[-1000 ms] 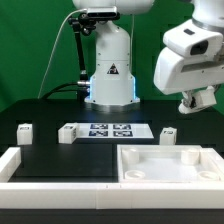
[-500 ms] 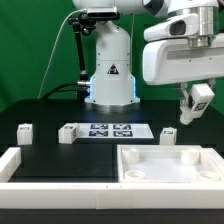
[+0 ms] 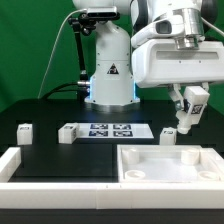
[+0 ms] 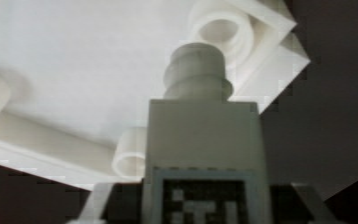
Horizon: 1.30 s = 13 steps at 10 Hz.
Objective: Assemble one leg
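The black table (image 3: 90,152) fills the lower half of the exterior view. The white arm (image 3: 175,55) takes up the upper right, and its base (image 3: 110,65) stands at upper centre with a black triangular sign whose print is too small to read. A white rimmed tray (image 3: 165,149) lies at lower right, and a low white wall (image 3: 20,165) runs along the lower left. The marker board (image 3: 110,130), at centre, shows black-and-white square tags but no legible writing.

The gripper (image 3: 185,122) hangs tilted at right of centre, above the tray's far edge. It is closed narrowly on the leg (image 4: 202,140), which the wrist view shows close up: a square tag on its near face, a round peg pointing away, and the tray behind it.

The other legs (image 3: 24,132) (image 3: 67,134) (image 3: 168,134) stand on the table.
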Tool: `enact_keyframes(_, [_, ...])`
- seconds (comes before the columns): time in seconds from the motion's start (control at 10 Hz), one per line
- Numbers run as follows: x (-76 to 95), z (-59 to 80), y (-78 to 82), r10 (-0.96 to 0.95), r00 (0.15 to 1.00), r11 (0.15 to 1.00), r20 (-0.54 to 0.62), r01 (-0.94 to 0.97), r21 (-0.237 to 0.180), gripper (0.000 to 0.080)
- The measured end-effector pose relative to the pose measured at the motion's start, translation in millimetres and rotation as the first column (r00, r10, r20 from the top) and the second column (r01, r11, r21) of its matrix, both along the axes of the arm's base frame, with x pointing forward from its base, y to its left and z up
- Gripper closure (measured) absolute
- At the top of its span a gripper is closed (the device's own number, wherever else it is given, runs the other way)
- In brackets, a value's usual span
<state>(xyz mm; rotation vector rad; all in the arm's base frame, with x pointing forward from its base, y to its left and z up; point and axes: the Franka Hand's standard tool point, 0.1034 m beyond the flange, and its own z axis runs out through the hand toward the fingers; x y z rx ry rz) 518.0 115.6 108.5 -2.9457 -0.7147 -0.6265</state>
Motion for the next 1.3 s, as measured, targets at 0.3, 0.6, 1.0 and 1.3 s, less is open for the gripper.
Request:
enact_keyframes(0.3, [30.1, -1.6, 1.5, -0.085, 0.994, 0.996, -0.062, 0.087, 0.034, 0.0512])
enact_keyframes(0.6, [79.5, -3.9, 13.7, -0.086, 0.995, 0.994, -0.042, 0.088, 0.062, 0.0512])
enact_keyframes(1.0, [85.2, -6.3, 13.8, -0.083, 0.996, 0.994, -0.032, 0.085, 0.065, 0.0512])
enact_keyframes(1.3, [86.5, -8.5, 9.3, -0.077, 0.996, 0.995, 0.040, 0.074, 0.069, 0.0512])
